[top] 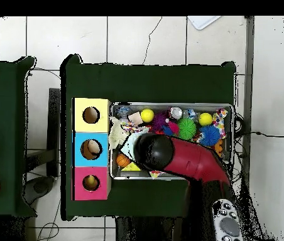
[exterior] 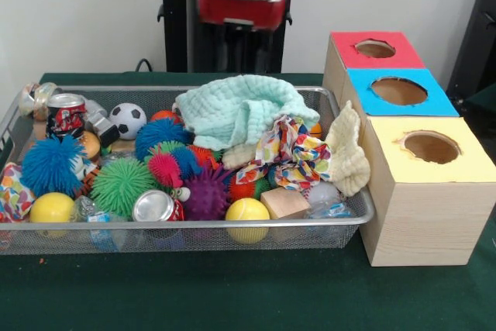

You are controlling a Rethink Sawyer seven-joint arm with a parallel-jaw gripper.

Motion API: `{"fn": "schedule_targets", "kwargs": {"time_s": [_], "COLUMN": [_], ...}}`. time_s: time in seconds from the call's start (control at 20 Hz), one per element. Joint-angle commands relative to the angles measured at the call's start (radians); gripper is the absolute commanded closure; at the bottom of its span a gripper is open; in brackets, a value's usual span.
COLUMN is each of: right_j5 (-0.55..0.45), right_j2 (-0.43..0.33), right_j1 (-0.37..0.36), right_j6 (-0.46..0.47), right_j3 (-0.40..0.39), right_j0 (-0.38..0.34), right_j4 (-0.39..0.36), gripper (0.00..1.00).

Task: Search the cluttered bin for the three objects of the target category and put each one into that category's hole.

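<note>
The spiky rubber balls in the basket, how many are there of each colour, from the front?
Blue spiky balls: 2, the second further back
Green spiky ball: 1
Pink spiky ball: 1
Purple spiky ball: 1
Total: 5 clearly showing; others may lie buried.

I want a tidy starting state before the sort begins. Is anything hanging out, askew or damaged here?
One thing: the cream knitted cloth is draped over the mesh bin's right rim, hanging against the yellow-topped box. That box's hole also has a ragged edge. Everything else sits inside the bin.
</note>
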State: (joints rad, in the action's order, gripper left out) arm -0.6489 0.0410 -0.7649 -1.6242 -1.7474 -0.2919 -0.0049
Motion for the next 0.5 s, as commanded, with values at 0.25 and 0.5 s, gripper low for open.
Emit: {"fn": "schedule_targets", "kwargs": {"time_s": [0.25,0.5], "right_j5": [-0.002,-0.007], "right_j2": [-0.128,-0.159], "right_j1": [0.157,0.179], "right_j6": [0.209,0.2], "right_j3": [0.154,0.185], "right_j0": [-0.261,-0.299], "right_j4": [-0.168,-0.239], "gripper": [0.0,0.0]}}
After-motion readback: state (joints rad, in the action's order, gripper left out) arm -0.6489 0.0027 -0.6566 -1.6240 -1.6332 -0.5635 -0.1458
